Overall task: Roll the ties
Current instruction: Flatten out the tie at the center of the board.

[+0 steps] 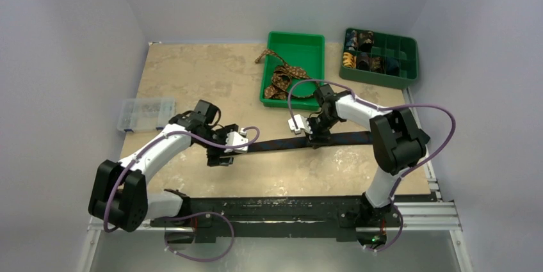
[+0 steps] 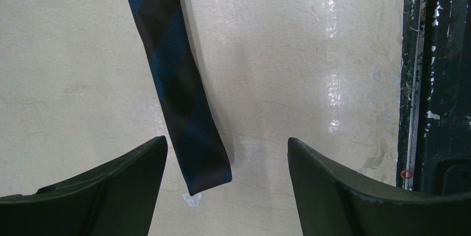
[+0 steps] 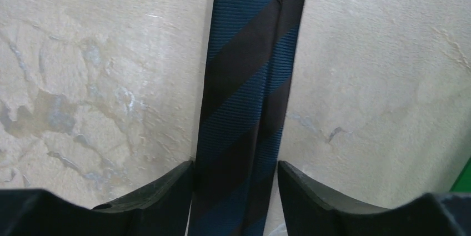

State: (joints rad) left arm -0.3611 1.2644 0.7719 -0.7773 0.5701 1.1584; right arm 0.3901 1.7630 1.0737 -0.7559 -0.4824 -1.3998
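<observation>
Right end effector [image 3: 235, 165] astride navy tie [image 3: 244, 80], left end effector [image 2: 227, 140] wider.

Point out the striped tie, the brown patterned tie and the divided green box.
striped tie [image 1: 282, 144]: top external view, its flat middle stretch.
brown patterned tie [image 1: 280, 83]: top external view, its bunched middle part.
divided green box [image 1: 378, 79]: top external view, its near wall.

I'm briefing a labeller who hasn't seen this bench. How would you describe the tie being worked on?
On the beige table, a flat strip runs between the left arm and right arm. That is the dark tie, navy with blackish diagonal stripes and laid out straight, unlike the brown patterned tie heaped in the undivided green tray.
</observation>
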